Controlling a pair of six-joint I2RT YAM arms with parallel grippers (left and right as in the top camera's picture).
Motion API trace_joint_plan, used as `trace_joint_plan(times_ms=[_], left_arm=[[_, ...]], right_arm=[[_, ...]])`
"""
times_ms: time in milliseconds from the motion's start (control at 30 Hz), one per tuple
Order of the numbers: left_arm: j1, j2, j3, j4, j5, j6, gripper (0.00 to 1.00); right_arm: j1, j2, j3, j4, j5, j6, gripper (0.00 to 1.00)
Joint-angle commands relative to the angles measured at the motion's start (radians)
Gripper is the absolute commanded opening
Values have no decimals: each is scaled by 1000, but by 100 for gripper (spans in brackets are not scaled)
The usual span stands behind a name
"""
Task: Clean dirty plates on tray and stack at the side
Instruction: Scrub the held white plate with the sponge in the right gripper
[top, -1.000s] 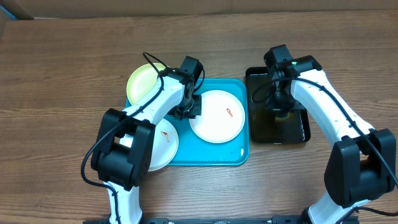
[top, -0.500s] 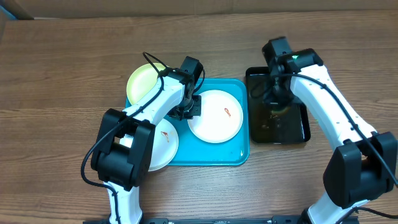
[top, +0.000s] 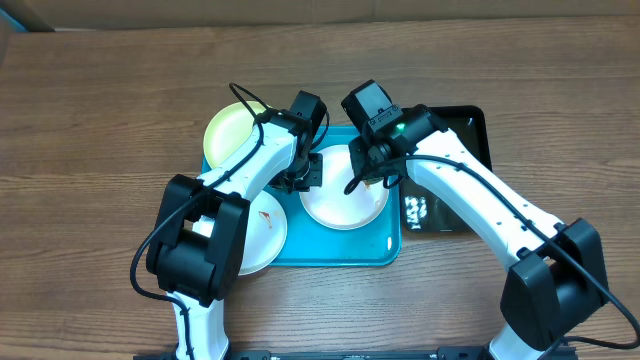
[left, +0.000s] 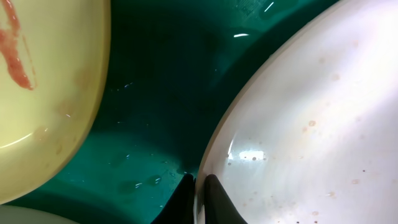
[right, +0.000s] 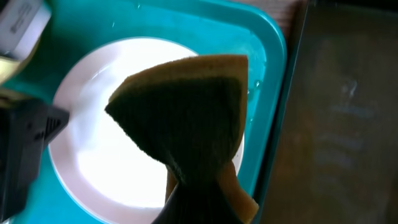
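The turquoise tray (top: 340, 250) lies flat on the wooden surface (top: 100, 100), its long axis running left to right across the overhead view. Three round plates sit on it. The middle white plate (top: 335, 208) rests on the tray's right half. A yellow-green plate (top: 230, 130) overhangs the far left corner, and a second white plate (top: 262, 232), showing a reddish smear, overhangs the near left corner.

The left gripper (left: 198, 200) has its jaws clenched on the left rim of the middle white plate, just beside the yellow-green plate's edge. The right gripper (right: 193, 208) grasps a brown and yellow sponge (right: 186, 112) in its jaws and holds it above that same plate. The arm covers the plate's right side, hiding the smear seen there a second ago.

To the tray's right stands a black basin (top: 472, 128). The right arm worked in that basin a second ago and has since swung left over the tray. The left arm has kept its place.
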Motion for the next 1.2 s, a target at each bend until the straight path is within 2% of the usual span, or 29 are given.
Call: trace_joint_plan(times_ms=[0, 567, 900, 1167], left_arm=[[-5, 16, -4, -5, -39, -6, 8], [-6, 16, -4, -5, -39, -6, 9], [-6, 16, -4, -5, -35, -6, 9], [-6, 16, -4, -5, -35, -6, 9]], right_arm=[[-3, -16, -74, 56, 37, 8, 4], [-3, -15, -396, 459, 60, 8, 4], [-4, -15, -523, 610, 22, 64, 4], [-4, -14, -546, 662, -6, 64, 4]])
